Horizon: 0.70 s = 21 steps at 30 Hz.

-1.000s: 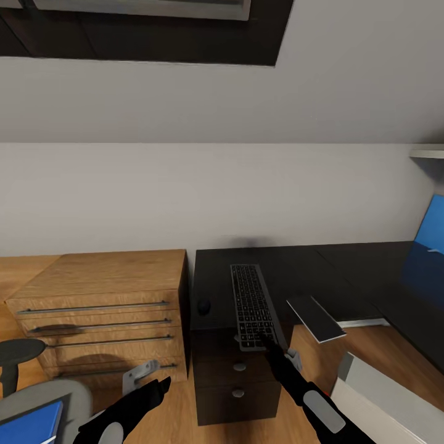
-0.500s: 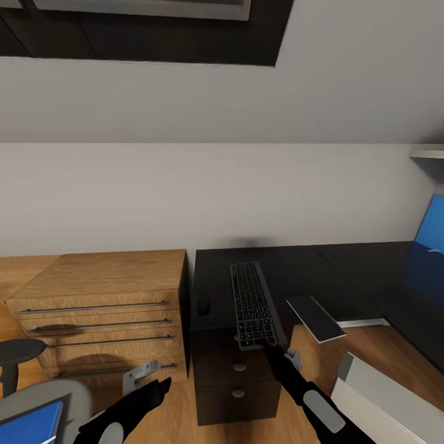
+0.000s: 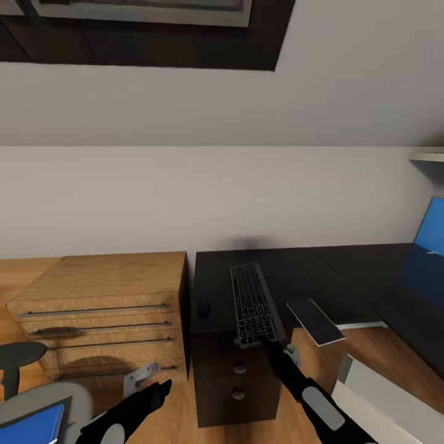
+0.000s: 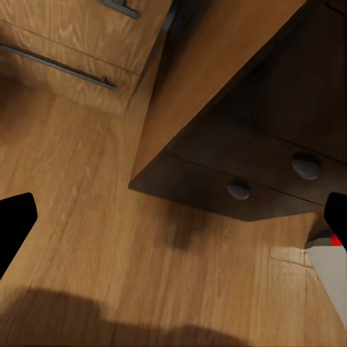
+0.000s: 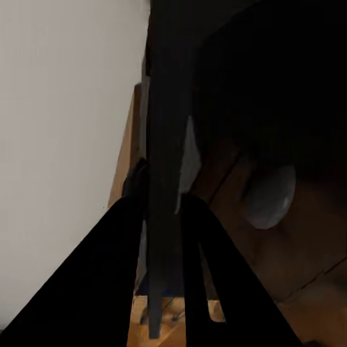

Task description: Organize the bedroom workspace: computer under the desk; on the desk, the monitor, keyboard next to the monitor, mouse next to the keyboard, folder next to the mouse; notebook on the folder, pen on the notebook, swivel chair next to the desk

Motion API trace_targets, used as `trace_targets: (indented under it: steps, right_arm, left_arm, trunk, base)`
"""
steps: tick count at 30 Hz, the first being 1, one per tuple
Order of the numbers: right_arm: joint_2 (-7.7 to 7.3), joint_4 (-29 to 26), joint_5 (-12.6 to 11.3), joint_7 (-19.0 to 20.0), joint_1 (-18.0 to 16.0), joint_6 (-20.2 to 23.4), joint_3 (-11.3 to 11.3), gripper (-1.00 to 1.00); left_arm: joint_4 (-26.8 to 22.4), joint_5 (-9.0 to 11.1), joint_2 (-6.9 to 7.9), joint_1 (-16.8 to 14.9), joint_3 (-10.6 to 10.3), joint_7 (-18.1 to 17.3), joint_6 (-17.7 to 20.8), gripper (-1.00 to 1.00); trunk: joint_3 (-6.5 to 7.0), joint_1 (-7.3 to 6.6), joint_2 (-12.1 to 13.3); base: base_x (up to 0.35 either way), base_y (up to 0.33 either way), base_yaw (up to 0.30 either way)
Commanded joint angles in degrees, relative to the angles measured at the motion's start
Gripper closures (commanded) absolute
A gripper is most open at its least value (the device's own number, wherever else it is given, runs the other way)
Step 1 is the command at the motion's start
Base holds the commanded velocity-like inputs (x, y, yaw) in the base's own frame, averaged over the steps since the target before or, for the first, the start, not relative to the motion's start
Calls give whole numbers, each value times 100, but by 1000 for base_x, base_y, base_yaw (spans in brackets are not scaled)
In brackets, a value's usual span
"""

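The dark grey keyboard (image 3: 251, 301) lies lengthwise on the black desk (image 3: 345, 271), its near end past the desk's front edge. My right gripper (image 3: 269, 341) is shut on that near end. In the right wrist view the fingers (image 5: 130, 246) pinch the keyboard's thin edge (image 5: 165, 144). A small black mouse (image 3: 203, 308) sits left of the keyboard. The monitor (image 3: 431, 240), its screen blue, stands at the far right. The blue folder (image 3: 31, 425) lies on the grey swivel chair (image 3: 68, 394) at lower left. The pale grey computer (image 3: 382, 394) stands on the floor at lower right. My left gripper (image 3: 157, 388) hangs open over the floor.
A light wooden cabinet (image 3: 105, 290) with drawers stands against the desk's left side. A flat dark slab with a pale edge (image 3: 316, 320) juts from the desk to the right of the keyboard. Dark drawers with silver knobs (image 4: 307, 165) sit below the keyboard.
The right gripper has pushed the keyboard a little farther onto the desk. The head view has shifted slightly. The left arm has not moved.
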Motion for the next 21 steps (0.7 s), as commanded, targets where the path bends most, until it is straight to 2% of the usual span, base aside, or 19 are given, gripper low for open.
trace_targets:
  steps: [1, 8, 15, 21]
  right_arm:
    - [-15, -137, -69, 16, -4, 18, 35, 100]
    - [-51, -524, -51, 21, 2, 10, 42, 100]
    - [-244, -1330, -38, -94, 45, 17, 51, 100]
    - [-474, -2102, -63, -563, 209, 37, 51, 100]
  left_arm:
    - [28, 61, 2, 0, -6, 63, 3, -100]
    - [206, 55, 4, -1, -5, 100, -8, -100]
    - [227, 60, 6, -3, 0, 113, -10, -100]
    - [266, 53, 5, -1, -9, 118, -11, -100]
  trunk:
    - [13, -23, 39]
    - [139, -176, 320]
    - [265, -330, 600]
    - [373, -462, 841]
  base:
    - [0, 0, 0]
    - [0, 0, 0]
    - [0, 0, 0]
    - [0, 0, 0]
